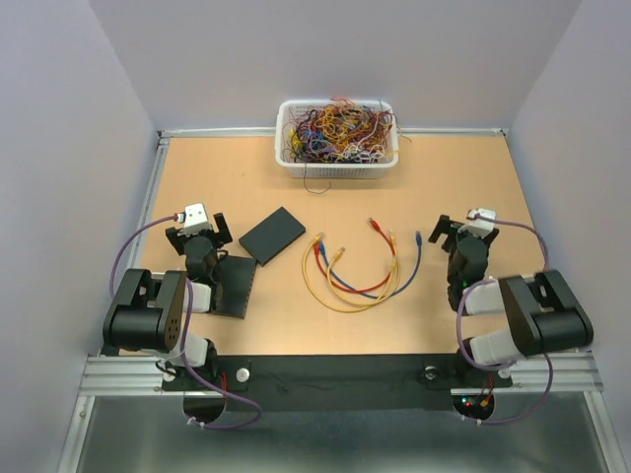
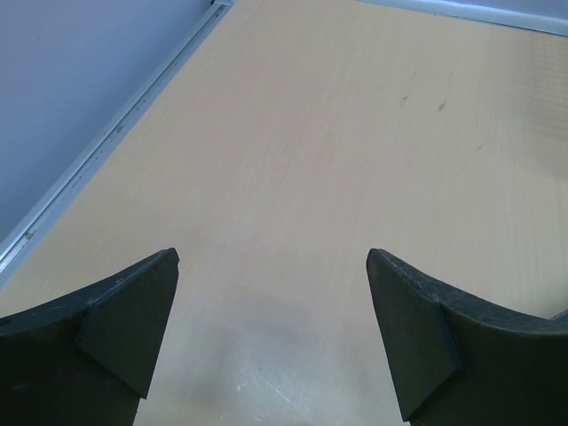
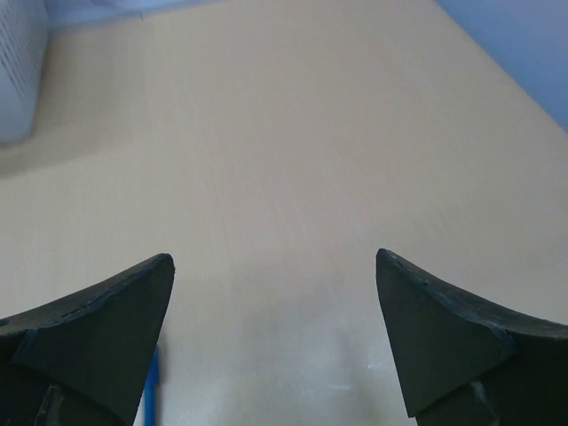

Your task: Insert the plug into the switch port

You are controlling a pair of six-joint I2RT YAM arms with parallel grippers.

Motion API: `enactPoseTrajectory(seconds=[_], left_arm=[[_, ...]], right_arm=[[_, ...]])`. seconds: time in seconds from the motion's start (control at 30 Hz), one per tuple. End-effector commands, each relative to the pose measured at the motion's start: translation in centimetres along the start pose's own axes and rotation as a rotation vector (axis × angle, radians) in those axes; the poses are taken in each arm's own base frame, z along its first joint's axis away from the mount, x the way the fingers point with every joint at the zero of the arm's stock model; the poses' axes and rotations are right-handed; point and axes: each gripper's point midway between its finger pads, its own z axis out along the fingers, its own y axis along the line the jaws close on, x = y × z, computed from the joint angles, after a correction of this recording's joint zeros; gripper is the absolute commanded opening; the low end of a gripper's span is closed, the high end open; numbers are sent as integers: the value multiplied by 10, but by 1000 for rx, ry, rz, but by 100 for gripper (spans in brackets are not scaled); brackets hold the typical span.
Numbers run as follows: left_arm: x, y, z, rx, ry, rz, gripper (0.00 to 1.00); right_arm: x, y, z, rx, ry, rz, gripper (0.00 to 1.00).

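Observation:
The switch [image 1: 271, 235], a flat black box, lies on the table left of centre. To its right sit red, blue and yellow patch cables [image 1: 360, 281], looped together, with their plugs [image 1: 318, 242] pointing mostly toward the back of the table. The ports do not show from above. My left gripper [image 1: 200, 233] [image 2: 272, 257] hovers open over bare table just left of the switch. Right of the cables, my right gripper [image 1: 461, 231] [image 3: 275, 257] is open too, with nothing between its fingers. A bit of blue cable [image 3: 151, 390] shows by its left finger.
A white basket [image 1: 337, 163] full of tangled cables stands at the back centre; its corner [image 3: 18, 71] shows in the right wrist view. A black plate [image 1: 235, 286] lies by the left arm. A metal rail [image 2: 106, 142] borders the table's left edge.

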Motion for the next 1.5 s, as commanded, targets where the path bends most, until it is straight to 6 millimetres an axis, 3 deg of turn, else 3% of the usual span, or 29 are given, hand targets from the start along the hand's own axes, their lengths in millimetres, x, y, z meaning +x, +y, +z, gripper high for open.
enactPoseTrajectory(seconds=[0.0, 0.07, 0.1, 0.13, 0.17, 0.27, 0.3, 0.33, 0.43, 0.47, 0.57, 0.63, 0.67, 0.73, 0.77, 0.8, 0.87, 0.93, 1.13, 1.3, 1.37, 1.47], left_arm=[[-79, -4, 3, 5, -290, -113, 99], [-78, -4, 3, 5, -287, -115, 99], [-79, -4, 3, 4, -290, -115, 99], [-79, -4, 3, 5, -289, -113, 99], [-79, -4, 3, 4, -290, -115, 99], [-79, -4, 3, 5, -290, -115, 99], [-79, -4, 3, 2, -290, -115, 99], [-79, -4, 3, 5, -290, -115, 99], [-79, -4, 3, 5, -290, -115, 99], [-79, -4, 3, 5, -290, -115, 99], [-79, -4, 3, 4, -290, -116, 99], [-80, -4, 3, 5, -291, -114, 99], [-79, -4, 3, 5, -289, -114, 99], [-79, -4, 3, 4, -289, -116, 99], [-80, -4, 3, 4, -291, -114, 99], [-79, -4, 3, 2, -290, -115, 99], [-79, -4, 3, 4, -289, -114, 99], [-79, -4, 3, 5, -289, -113, 99], [-79, -4, 3, 5, -290, -115, 99], [-80, -4, 3, 2, -291, -114, 99], [-79, -4, 3, 3, -289, -113, 99], [-79, -4, 3, 4, -290, -117, 99]], right_arm=[[-90, 5, 10, 48, -156, 103, 100], [-122, 24, 11, -37, -180, 134, 100], [-160, 46, 10, -135, -210, 206, 100], [-174, 57, 8, -183, -212, 246, 100], [-202, 75, 3, -267, -213, 335, 100], [-223, 99, -2, -375, -155, 417, 100], [-216, 108, -4, -412, -86, 419, 100], [-229, 125, -10, -497, -70, 425, 100], [-220, 141, -15, -560, 64, 450, 100], [-228, 148, -17, -592, 84, 459, 100], [-196, 180, -35, -692, 322, 455, 100], [-186, 197, -46, -708, 361, 421, 100], [-173, 219, -67, -748, 408, 389, 100], [-147, 232, -77, -706, 475, 353, 99], [-135, 247, -92, -737, 522, 335, 97], [-111, 253, -94, -706, 593, 325, 92], [-86, 268, -110, -716, 660, 294, 88], [-60, 273, -117, -685, 720, 284, 83], [-12, 273, -115, -604, 841, 272, 73], [15, 275, -111, -558, 901, 232, 68], [19, 273, -106, -529, 893, 210, 66], [10, 261, -87, -450, 812, 153, 65]])
